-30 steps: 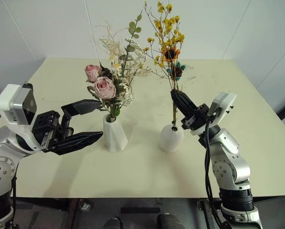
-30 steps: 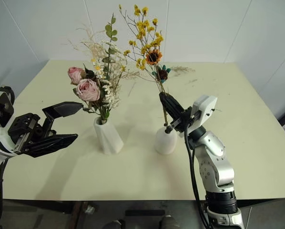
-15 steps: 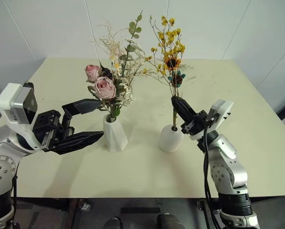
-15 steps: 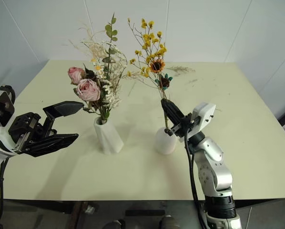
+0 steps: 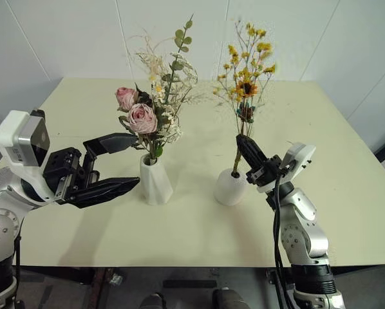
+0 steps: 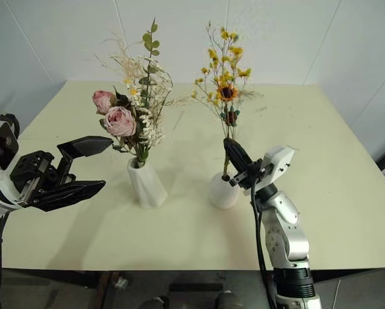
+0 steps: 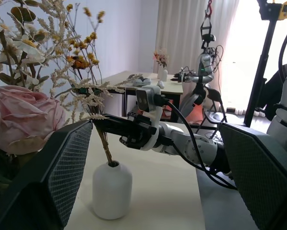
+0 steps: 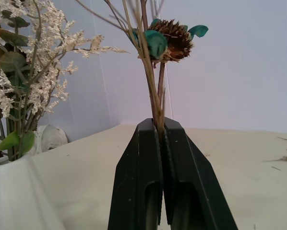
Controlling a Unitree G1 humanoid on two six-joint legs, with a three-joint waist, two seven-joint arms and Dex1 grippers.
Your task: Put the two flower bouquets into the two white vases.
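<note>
Right wrist view, fingers (image 8: pixel 159 143) hiding stems (image 8: pixel 155 96)

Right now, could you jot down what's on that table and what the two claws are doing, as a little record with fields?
Table: pale, carries two white vases
Twisted vase: upright, holds the rose bouquet
Round vase: upright, stems of the yellow bouquet reach down into its hole
Right claw: shut on the yellow bouquet's stems just above the round vase
Left claw: open, holding nothing, beside the twisted vase
Task state: roses placed; yellow bouquet in its vase but not yet released
</note>
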